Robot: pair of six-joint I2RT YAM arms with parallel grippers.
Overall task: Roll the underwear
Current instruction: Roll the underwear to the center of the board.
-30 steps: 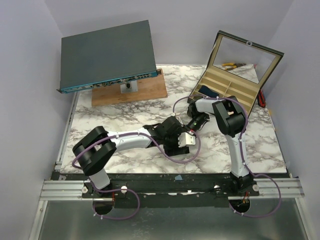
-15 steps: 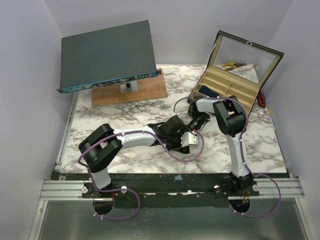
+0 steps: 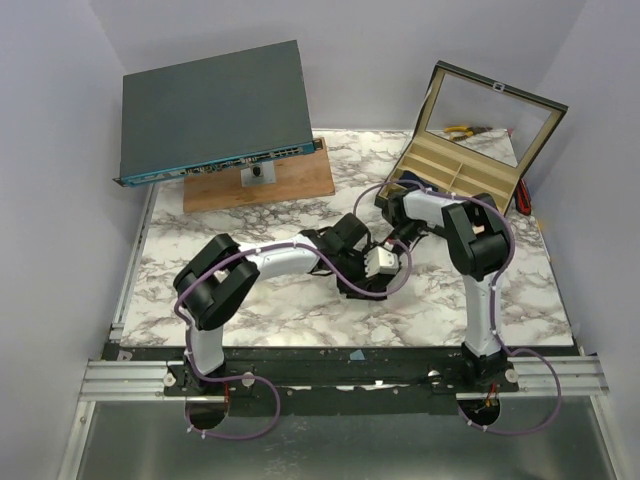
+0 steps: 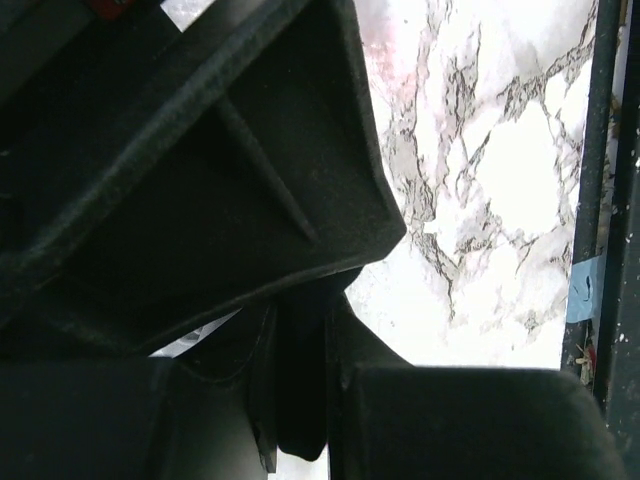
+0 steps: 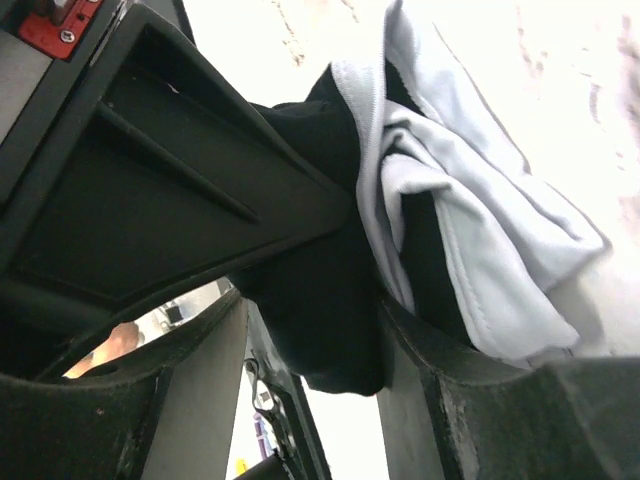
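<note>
**Both grippers meet on the garment at mid-table**

The two arms reach in to one spot on the white, grey-veined marble table top (image 3: 250, 310), a little right of its middle. The underwear (image 5: 330, 300), a soft black fabric garment with pale grey-white trim, is bunched up there between them. In the overhead view it is almost wholly hidden under the wrists.

The left gripper (image 4: 335, 300) has its black fingers drawn nearly together. A narrow fold of the black fabric is pinched in the slim gap between them, with the marble showing bright beyond.

The right gripper (image 5: 370, 270) stands about half open, with a thick wad of black and pale cloth filling the space between its fingers (image 5: 170, 190). The cloth touches both of them, but from this close and dark a view it cannot be told whether they press on it or merely stand around it.

Behind the arms, at the far right corner, is a tan wooden compartment box with a raised glass lid (image 3: 455, 170).
</note>
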